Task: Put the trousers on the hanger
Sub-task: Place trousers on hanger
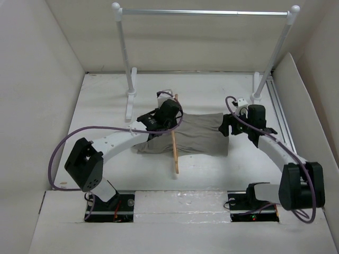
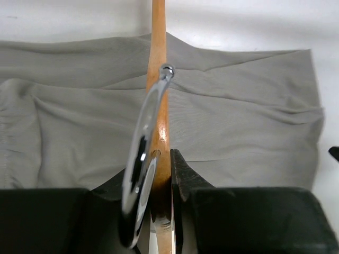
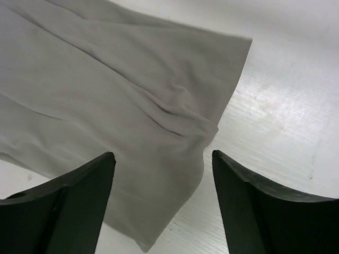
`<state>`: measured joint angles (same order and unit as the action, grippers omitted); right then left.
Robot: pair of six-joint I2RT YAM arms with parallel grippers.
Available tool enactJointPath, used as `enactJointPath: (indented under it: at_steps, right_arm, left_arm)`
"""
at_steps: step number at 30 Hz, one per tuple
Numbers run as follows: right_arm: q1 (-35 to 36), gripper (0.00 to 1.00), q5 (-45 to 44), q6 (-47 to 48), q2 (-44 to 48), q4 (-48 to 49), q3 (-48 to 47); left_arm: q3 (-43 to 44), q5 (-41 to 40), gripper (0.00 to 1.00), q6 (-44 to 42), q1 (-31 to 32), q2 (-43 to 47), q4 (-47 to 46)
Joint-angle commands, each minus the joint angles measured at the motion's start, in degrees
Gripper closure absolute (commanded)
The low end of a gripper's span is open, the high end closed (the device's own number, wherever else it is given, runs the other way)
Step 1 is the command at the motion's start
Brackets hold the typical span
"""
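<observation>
The grey-beige trousers [image 1: 198, 135] lie folded and flat in the middle of the table. The tan wooden hanger [image 1: 175, 143] stands on edge across their left part. My left gripper [image 1: 161, 119] is shut on the hanger's top by its metal hook [image 2: 151, 114]; the wood [image 2: 158, 63] runs away from the fingers [image 2: 183, 177] over the trousers [image 2: 238, 116]. My right gripper [image 1: 229, 127] is open and empty, hovering over the right end of the trousers [image 3: 122, 95], its fingers [image 3: 249, 196] either side of the cloth's corner.
A silver rail [image 1: 204, 11] on white posts stands at the back of the table. White walls close in the left, right and rear. A metal track [image 1: 278, 106] runs along the right edge.
</observation>
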<state>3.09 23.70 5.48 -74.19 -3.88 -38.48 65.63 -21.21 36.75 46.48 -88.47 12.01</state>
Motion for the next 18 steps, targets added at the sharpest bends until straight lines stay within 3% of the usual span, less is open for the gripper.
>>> enactJointPath:
  at_steps: [1,4,9,13,18]
  right_arm:
    - [2.9,0.19,-1.1,1.1,7.6,-5.5,-6.2]
    - [6.7,0.10,-1.8,0.9,13.5,-11.1,-10.6]
    - [16.3,0.06,-3.1,-4.1,19.6,-15.8,-16.7]
    - [24.5,0.03,-6.8,-15.5,23.4,-11.5,-19.9]
    - [32.1,0.01,-7.8,-19.5,20.5,-5.3,-24.4]
  left_arm:
    - [6.8,-0.9,1.00,0.9,0.0,4.6,1.1]
    - [10.0,-0.2,1.00,1.0,0.0,5.0,1.9]
    - [18.5,0.7,1.00,-0.5,0.0,4.1,6.8]
    - [30.8,2.2,1.00,-1.2,0.0,2.1,13.4]
    - [41.9,4.2,1.00,-1.7,0.0,-0.7,20.7]
